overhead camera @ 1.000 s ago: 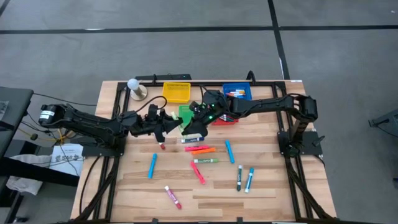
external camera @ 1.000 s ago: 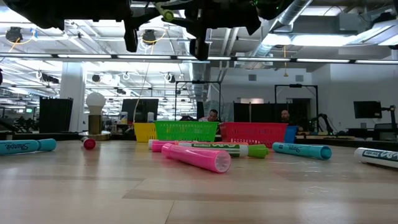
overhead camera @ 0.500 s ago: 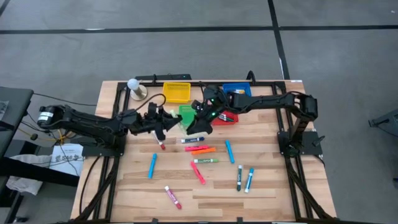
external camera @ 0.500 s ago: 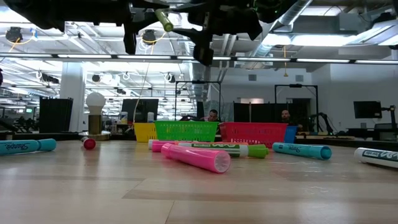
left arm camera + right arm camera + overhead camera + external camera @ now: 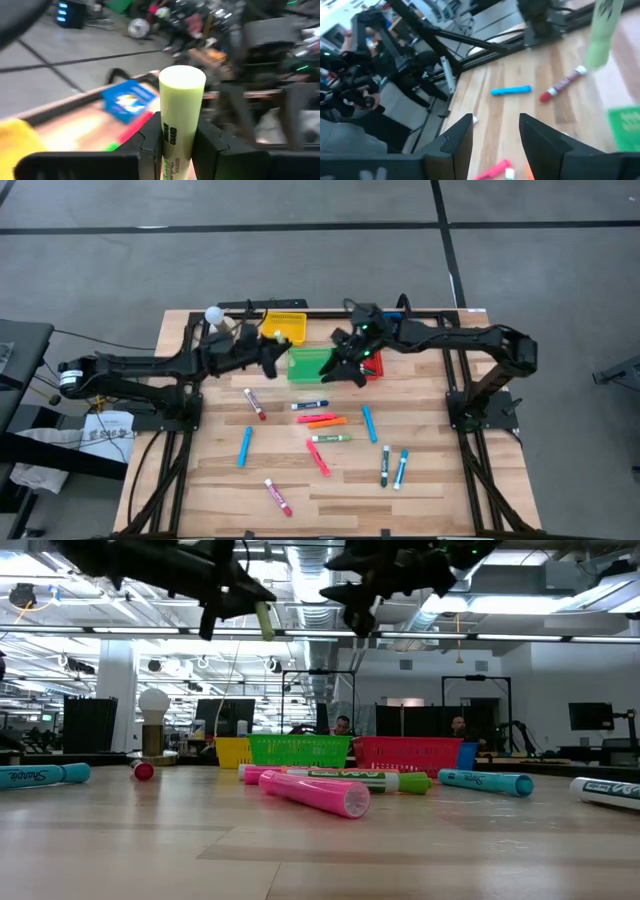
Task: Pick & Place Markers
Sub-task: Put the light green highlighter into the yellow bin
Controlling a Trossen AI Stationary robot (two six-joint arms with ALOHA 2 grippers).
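Above the bench, beside the yellow basket, I see my left gripper grasping a yellow-green marker; right gripper over the green basket, fingers released, holding nothing.

Wooden slat table sitting inside a black metal frame. Four mesh baskets lining up along the far edge — yellow basket, green basket, red basket, blue basket. A white ball on a stand standing at the far left corner. Papers lying on the floor beside the table — two people sitting in the background.
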